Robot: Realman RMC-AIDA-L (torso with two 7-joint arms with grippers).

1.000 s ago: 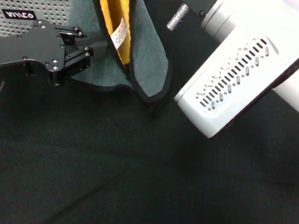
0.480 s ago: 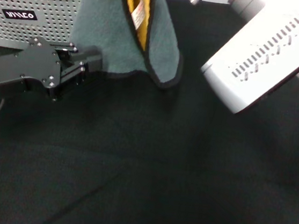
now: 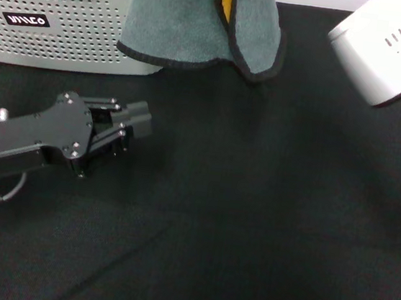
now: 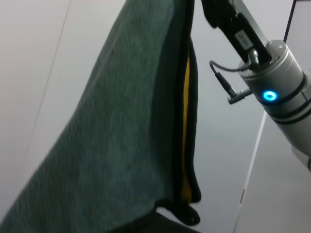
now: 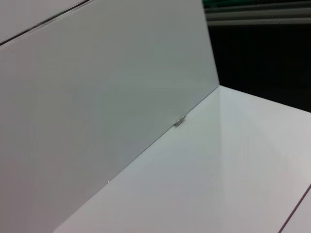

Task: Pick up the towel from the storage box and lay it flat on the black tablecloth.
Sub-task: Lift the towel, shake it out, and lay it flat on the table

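Note:
The towel (image 3: 194,19) hangs at the top of the head view, grey face out, with a sliver of its yellow-orange face and a black edge. Its lower hem hangs in front of the storage box (image 3: 55,25) and over the black tablecloth (image 3: 250,221). The left wrist view shows the towel (image 4: 126,126) hanging beside my right gripper (image 4: 216,7), which holds its top. In the head view only the right arm's white housing (image 3: 389,48) shows. My left gripper (image 3: 140,118) is open and empty, well above the tablecloth, below and to the left of the towel, apart from it.
The storage box stands at the back left and bears a small black label (image 3: 27,20). The tablecloth covers the whole table in front of it, with a faint crease (image 3: 123,257) near the front.
The towel has risen and shifted right with the right arm, which has moved up and partly out of view. My left gripper has pulled back from the towel's hem toward the front of the table.

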